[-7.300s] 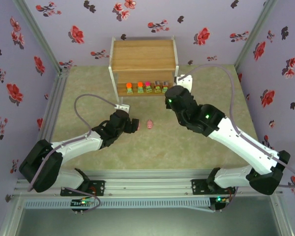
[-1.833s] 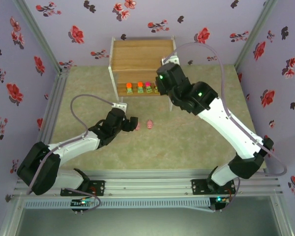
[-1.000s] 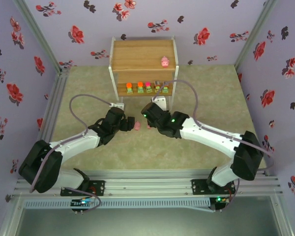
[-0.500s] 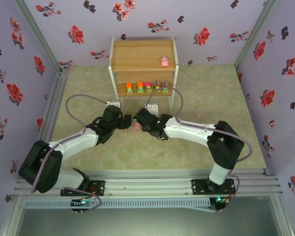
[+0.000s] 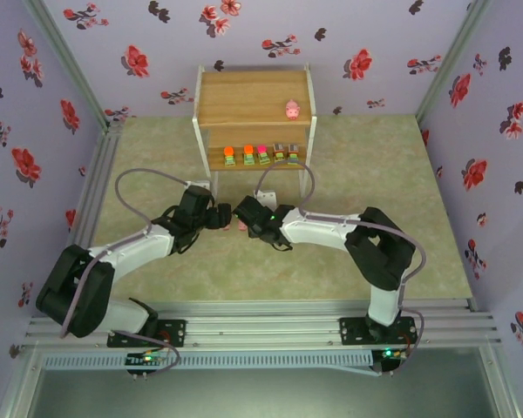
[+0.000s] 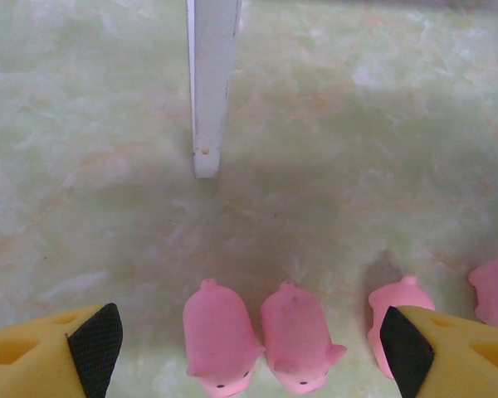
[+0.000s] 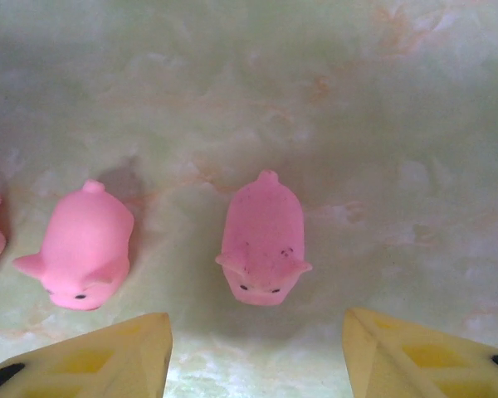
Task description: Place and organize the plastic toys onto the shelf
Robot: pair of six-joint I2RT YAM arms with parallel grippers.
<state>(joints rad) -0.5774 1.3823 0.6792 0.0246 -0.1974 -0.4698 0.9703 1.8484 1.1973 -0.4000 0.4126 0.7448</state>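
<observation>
Right gripper hung low over the marbled green table, jaws partly apart and empty. The centre pig lay snout toward the lens just ahead of the gap, mid-frame, with a second pig near it at left. Left gripper stood wide, also empty, with a pair of pigs side by side low in its frame and a white shelf leg at upper centre. Overhead, both wrists crowded together mid-frame below the shelf. One shelf pig sat on the top board at right, and five blocky pieces stood in a row on the lower tier. Judged the step: take the centre pig. Best to square the fingers to its flanks, drop straight and close gently across the narrow body, clear of its neighbour and the other arm. No brand, label or lettering was readable. Dark flecks on the centre pig's back were perhaps dirt, too small to be sure.
</observation>
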